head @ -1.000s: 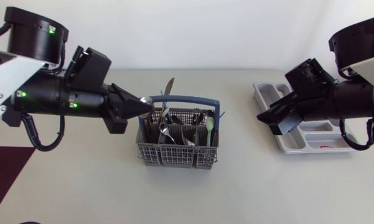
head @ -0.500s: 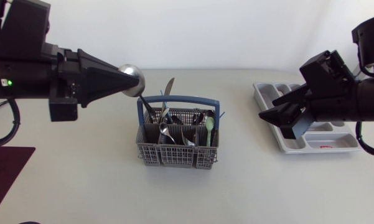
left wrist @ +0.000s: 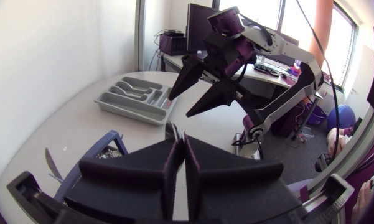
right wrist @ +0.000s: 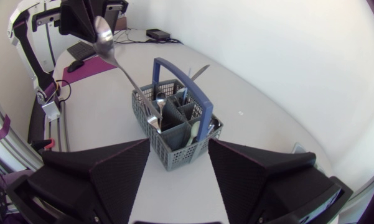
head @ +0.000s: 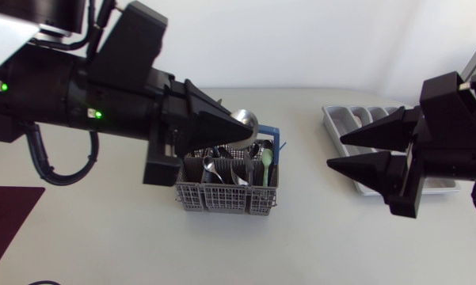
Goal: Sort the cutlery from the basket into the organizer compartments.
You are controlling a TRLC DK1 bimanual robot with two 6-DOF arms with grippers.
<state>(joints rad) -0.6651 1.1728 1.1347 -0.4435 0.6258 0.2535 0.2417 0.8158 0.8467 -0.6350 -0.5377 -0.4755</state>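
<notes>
A dark maroon mat (head: 4, 222) covers the lower left corner of the pale table (head: 317, 245). Toward the centre stands the grey basket (head: 222, 198) with its blue handle. Cutlery stands upright in its cells, a pale green utensil (head: 267, 161) among it. Just above the basket, the left gripper (head: 236, 127) is clamped on a silver spoon (head: 244, 119) near its bowl, and the spoon's handle slants down toward the basket. At right, the right gripper (head: 336, 152) gapes wide and holds nothing. Behind it, the grey organizer (head: 338, 119) lies at upper right.
</notes>
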